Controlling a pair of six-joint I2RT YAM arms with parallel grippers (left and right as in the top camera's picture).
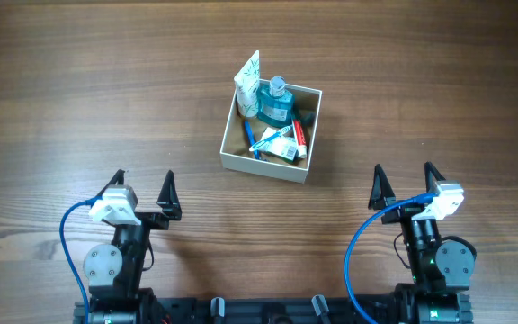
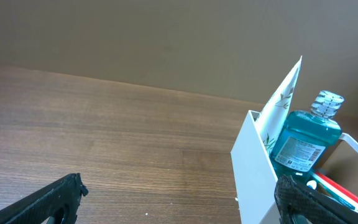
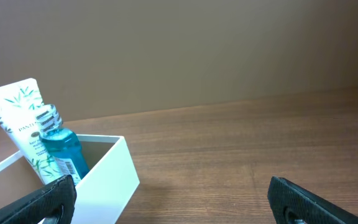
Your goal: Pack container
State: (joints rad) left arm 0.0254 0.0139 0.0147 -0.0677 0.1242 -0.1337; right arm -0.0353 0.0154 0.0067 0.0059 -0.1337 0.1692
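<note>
The container [image 1: 261, 167] with toiletries [image 1: 275, 106] sits mid-table. On the near side, the left gripper [image 1: 144, 184] and right gripper [image 1: 404, 177] are wide open, holding nothing.

Quick count: one container [image 1: 263, 166]. In it: one white tube [image 1: 248, 79], one teal bottle [image 1: 275, 106], two thin blue sticks [image 1: 252, 138], one red item [image 1: 299, 133], one white-and-green packet [image 1: 281, 144]. Two grippers: left gripper [image 1: 143, 175], right gripper [image 1: 404, 168].

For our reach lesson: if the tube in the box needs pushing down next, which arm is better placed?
Probably the left. The tube stands at the left corner of the box, nearer the left gripper; the bottle stands between it and the right gripper. Both are open.
</note>
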